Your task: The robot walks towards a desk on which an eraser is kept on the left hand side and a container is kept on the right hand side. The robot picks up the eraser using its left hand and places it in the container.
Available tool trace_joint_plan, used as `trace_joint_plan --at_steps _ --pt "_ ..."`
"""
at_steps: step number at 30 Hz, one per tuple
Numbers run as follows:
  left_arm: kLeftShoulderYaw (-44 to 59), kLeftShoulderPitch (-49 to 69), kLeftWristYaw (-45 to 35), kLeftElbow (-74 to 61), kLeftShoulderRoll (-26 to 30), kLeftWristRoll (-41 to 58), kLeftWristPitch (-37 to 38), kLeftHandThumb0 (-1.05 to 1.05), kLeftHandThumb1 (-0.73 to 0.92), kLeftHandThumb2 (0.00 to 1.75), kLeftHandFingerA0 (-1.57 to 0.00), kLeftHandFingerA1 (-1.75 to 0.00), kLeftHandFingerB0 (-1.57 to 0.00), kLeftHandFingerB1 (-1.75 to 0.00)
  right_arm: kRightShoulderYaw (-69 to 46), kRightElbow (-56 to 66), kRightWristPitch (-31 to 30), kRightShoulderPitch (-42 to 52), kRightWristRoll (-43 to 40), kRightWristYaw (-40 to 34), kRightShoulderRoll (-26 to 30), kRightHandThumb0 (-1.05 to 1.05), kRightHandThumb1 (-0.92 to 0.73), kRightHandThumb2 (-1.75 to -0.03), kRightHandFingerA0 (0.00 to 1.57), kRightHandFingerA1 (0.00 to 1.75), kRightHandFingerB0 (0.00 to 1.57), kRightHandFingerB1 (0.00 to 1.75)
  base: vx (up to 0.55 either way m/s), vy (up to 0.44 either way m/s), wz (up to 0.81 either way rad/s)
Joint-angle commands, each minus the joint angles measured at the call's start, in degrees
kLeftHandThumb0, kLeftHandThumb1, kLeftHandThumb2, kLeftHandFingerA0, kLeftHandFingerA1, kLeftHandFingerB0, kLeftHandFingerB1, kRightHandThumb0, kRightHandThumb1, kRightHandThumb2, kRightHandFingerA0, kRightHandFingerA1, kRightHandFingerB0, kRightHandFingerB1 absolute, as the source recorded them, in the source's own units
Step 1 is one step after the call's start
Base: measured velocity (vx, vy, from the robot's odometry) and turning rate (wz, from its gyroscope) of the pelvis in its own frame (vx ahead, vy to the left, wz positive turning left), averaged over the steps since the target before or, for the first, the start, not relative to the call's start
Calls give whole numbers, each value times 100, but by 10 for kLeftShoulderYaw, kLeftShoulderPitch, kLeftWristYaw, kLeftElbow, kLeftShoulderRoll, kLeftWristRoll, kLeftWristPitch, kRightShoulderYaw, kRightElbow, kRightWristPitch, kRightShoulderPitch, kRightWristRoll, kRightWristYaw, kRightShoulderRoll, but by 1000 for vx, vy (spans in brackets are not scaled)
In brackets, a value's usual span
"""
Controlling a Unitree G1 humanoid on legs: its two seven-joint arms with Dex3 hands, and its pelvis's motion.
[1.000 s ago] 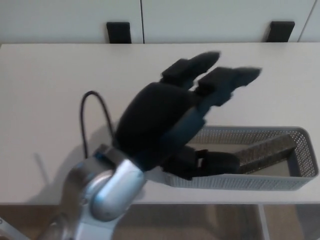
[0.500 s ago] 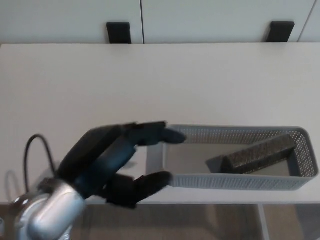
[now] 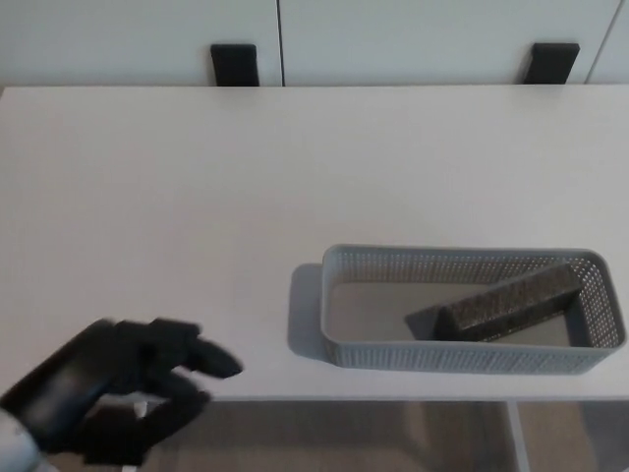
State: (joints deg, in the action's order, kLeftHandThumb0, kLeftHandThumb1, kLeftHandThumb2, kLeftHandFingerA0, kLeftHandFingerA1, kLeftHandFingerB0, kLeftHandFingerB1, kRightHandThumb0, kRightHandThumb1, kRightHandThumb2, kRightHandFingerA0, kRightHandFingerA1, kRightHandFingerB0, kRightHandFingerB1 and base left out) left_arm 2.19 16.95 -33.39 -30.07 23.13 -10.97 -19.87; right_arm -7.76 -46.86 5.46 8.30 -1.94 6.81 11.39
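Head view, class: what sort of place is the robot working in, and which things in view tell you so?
Probably an office or lab. A plain white desk stands against pale panels, with a grey mesh container of the desk-organiser kind holding a dark eraser. The robot's left hand hangs open at the near edge.

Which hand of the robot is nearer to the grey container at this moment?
Left. The left hand is at the desk's front edge, to the left of the container and apart from it, holding nothing. The right hand is not in view, so only the left can be placed.
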Motion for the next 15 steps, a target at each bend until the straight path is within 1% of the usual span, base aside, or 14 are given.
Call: trace_joint_plan --at_steps 1,15 --pt "463 145 -590 57 143 879 -265 -105 92 69 -68 -50 -69 -44 -17 -29 13 18 -9 -2 12 -23 -47 -54 68 67 51 51 0 0 0" --pt "483 151 -591 65 161 905 -273 -105 92 69 -68 -50 -69 -44 -15 -19 11 16 -9 -4 6 -23 -47 -54 68 67 51 51 0 0 0"
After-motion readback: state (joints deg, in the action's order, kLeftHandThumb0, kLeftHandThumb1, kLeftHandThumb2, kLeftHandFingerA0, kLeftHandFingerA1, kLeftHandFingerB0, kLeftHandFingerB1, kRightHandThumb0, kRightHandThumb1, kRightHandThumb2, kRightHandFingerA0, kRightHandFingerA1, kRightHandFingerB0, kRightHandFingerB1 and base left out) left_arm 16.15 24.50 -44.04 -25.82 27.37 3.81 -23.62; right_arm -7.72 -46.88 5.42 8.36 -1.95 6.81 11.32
